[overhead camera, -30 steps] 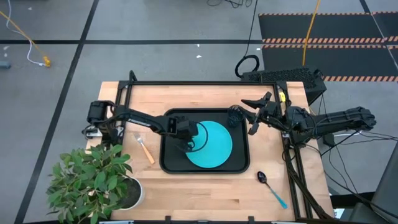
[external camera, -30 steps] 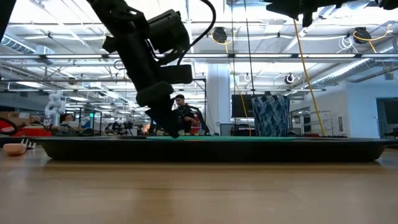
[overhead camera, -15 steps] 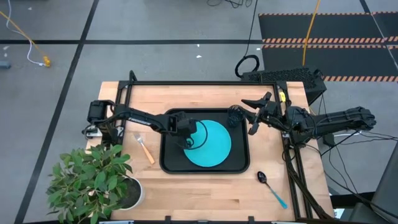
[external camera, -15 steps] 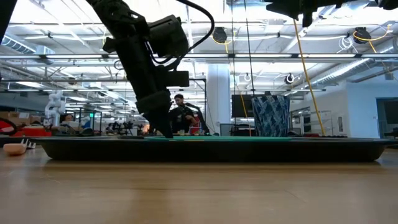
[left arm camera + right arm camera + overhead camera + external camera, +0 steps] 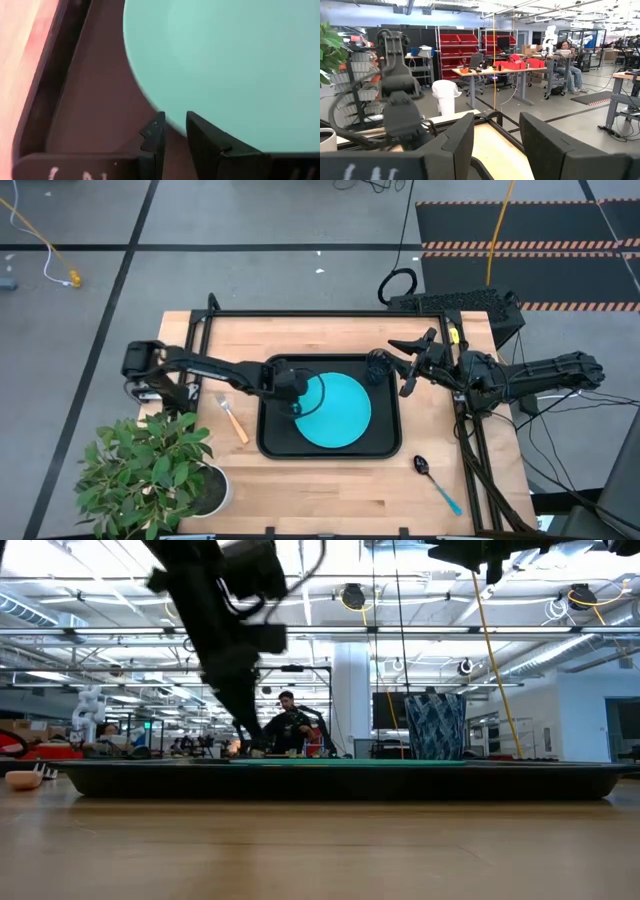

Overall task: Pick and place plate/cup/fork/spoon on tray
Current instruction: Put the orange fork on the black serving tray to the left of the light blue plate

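On the bench (image 5: pixel 340 480), a pale wooden slab with visible grain, the black tray (image 5: pixel 272 442) sits near the centre, a rectangle with rounded corners and a raised rim. The plate (image 5: pixel 335 412), round, flat, smooth and turquoise, already lies inside it, near the tray's middle. The cup (image 5: pixel 378 366), a small dark round tumbler, stands at the tray's 1 o'clock corner, apparently just inside the rim. So two of the four things look placed.

Two remain out on the wood. The fork (image 5: pixel 233 420), slim with an orange handle and silvery tines, lies just beyond the tray's 9 o'clock edge. The spoon (image 5: pixel 436 480), with a light blue handle and dark glossy bowl, lies off the 5 o'clock corner.

The left tool (image 5: pixel 174 131) hangs over the tray at the plate's 9 o'clock edge, its matte black fingers a narrow slit apart and grasping nothing; the plate's rim shows beyond them. The right tool (image 5: pixel 496 142) waits raised near the cup, its broad dark fingers parted and empty. A leafy plant (image 5: pixel 150 470) in a white pot occupies the bench's 7 o'clock corner.
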